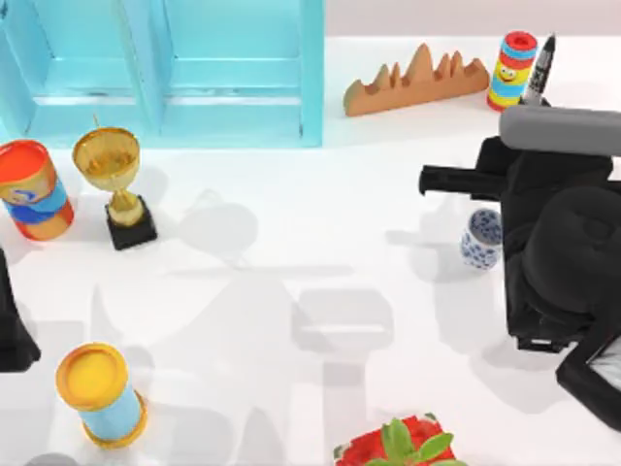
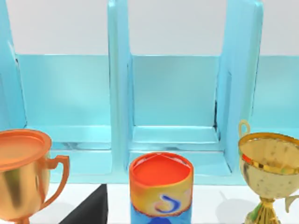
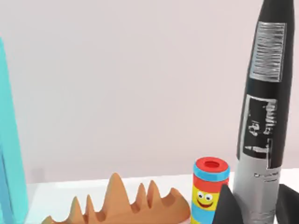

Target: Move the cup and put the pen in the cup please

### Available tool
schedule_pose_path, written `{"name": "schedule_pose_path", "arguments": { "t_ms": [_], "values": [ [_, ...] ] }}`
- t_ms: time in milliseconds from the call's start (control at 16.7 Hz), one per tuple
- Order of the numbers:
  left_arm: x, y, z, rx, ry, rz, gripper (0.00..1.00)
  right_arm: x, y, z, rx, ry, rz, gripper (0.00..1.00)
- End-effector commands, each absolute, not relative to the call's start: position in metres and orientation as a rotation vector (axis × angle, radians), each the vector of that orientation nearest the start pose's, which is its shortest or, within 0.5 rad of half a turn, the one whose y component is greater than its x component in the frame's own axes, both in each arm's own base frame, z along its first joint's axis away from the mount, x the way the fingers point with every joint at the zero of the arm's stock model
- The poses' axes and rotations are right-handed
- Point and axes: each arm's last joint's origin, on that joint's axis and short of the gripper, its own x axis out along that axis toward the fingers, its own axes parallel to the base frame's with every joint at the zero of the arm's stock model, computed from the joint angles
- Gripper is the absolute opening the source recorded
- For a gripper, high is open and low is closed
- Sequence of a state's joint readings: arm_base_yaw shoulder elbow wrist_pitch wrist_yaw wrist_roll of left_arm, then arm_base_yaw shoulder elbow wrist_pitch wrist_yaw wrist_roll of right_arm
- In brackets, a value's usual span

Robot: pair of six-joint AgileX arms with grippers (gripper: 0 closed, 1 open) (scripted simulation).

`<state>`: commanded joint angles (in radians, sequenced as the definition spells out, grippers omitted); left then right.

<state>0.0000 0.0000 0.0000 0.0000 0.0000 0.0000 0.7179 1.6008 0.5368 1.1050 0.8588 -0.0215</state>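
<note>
The pen point(image 3: 261, 121) is held upright, clamped in the right gripper point(image 3: 254, 205) at the top view's upper right. The cup point(image 1: 482, 239) stands just below, at right of centre. Lowering the pen into it is judged to remain.

Open table point(image 1: 320, 223) lies left of the cup point(image 1: 481, 239) (right arm point(image 1: 563, 243) crowds its other side).

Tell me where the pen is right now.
The pen stands upright, shut in the right gripper, at the far right of the table in the top view, beside the striped smiley toy and above the cup.
</note>
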Motion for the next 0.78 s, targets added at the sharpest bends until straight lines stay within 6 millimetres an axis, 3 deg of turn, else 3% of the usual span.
{"name": "schedule_pose_path", "arguments": {
  "t_ms": [480,780],
  "values": [
    [0.1057,-0.0012,0.1600,0.000,0.000,0.000,1.00,0.2353,0.1761,0.1819,-0.004,-0.039,-0.125,0.98],
    [0.1057,-0.0012,0.1600,0.000,0.000,0.000,1.00,0.2353,0.1761,0.1819,-0.004,-0.039,-0.125,1.00]
  ]
}}
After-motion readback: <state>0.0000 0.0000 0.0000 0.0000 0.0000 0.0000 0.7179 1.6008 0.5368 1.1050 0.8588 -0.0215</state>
